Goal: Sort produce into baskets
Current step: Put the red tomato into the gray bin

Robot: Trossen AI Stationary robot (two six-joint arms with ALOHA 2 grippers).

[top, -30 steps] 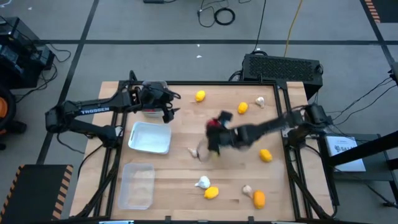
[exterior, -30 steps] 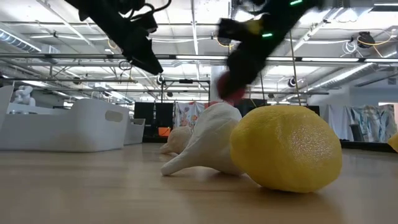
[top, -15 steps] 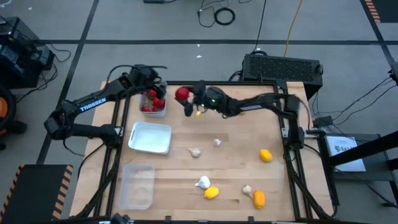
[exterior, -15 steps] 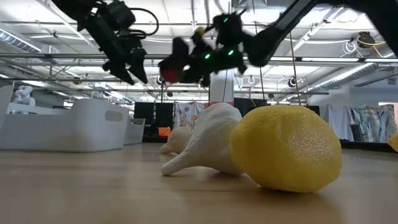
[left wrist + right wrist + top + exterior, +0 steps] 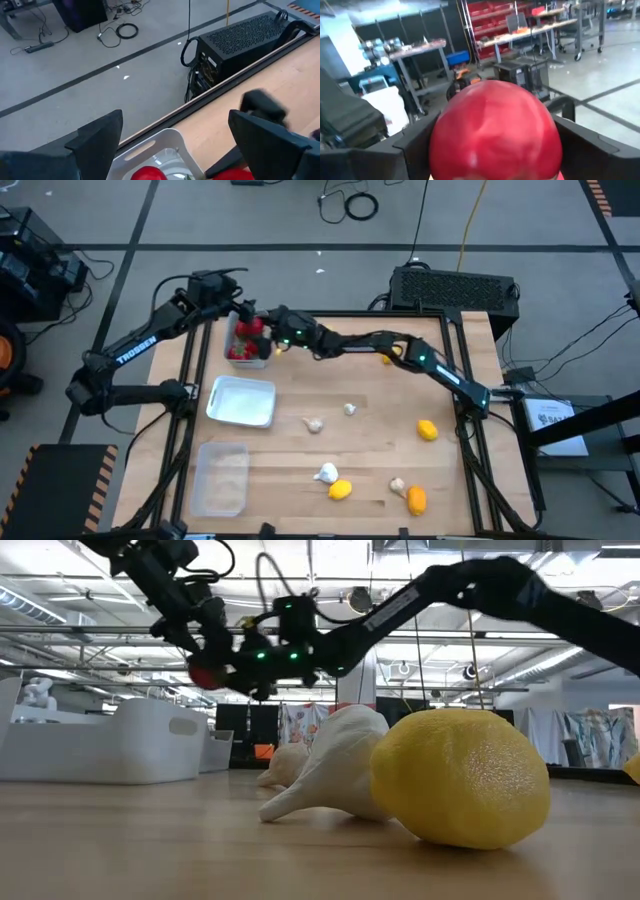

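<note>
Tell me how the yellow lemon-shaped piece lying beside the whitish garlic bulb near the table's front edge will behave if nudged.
The yellow lemon-shaped piece is a rounded oval resting on a small patch of the wooden table, so it would probably roll or wobble rather than slide. Its dimpled skin looks matte, likely not slippery. It leans against the whitish garlic bulb, which might get shoved along.

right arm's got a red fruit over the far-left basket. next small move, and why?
Probably lower a little and open the right tool to drop the red fruit. The right wrist view shows the fruit clamped between its fingers, and the high view puts it at the edge of the white basket that already holds red fruit. The left tool hovers open close by, so keep the descent short.
</note>
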